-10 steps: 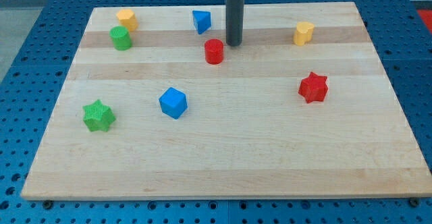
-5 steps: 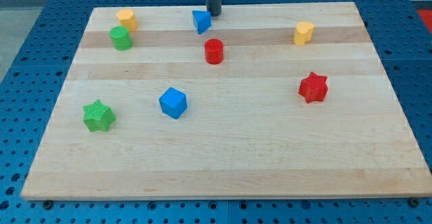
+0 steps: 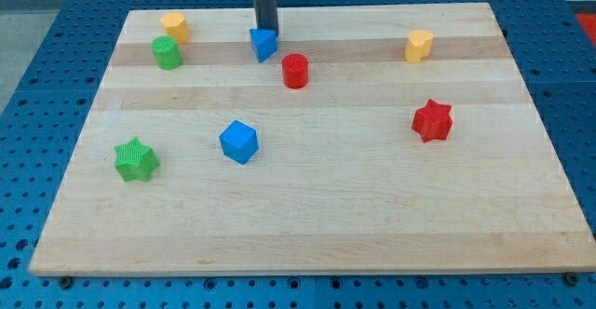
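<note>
My tip (image 3: 266, 30) stands at the top of the board, touching the upper edge of the blue triangular block (image 3: 264, 45). Just below and to the right of that block is the red cylinder (image 3: 295, 71). Further left sit the green cylinder (image 3: 167, 53) and, above it, the yellow block (image 3: 173, 25). The blue cube (image 3: 238, 141) lies lower down, left of the board's middle.
A green star (image 3: 136, 159) lies at the view's left, a red star (image 3: 432, 120) at the right, and a yellow block (image 3: 419, 45) at the upper right. The wooden board (image 3: 372, 225) rests on a blue perforated table.
The tip moved from beside the red cylinder up and left, round behind the blue triangular block. That block has shifted left and slightly down.
</note>
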Controlling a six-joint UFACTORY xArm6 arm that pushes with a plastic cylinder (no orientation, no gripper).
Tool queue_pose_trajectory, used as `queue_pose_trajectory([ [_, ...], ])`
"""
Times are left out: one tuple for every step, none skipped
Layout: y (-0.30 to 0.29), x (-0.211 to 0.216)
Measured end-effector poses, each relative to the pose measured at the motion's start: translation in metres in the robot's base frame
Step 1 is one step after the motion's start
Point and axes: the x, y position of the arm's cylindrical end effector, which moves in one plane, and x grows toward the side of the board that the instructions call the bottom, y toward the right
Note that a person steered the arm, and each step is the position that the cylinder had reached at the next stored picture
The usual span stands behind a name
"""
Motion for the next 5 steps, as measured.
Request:
queue_pose_trajectory([
  [-0.016,0.023],
  [-0.019,0.041],
  [-0.019,0.059],
  [-0.019,0.081],
  [-0.019,0.097],
])
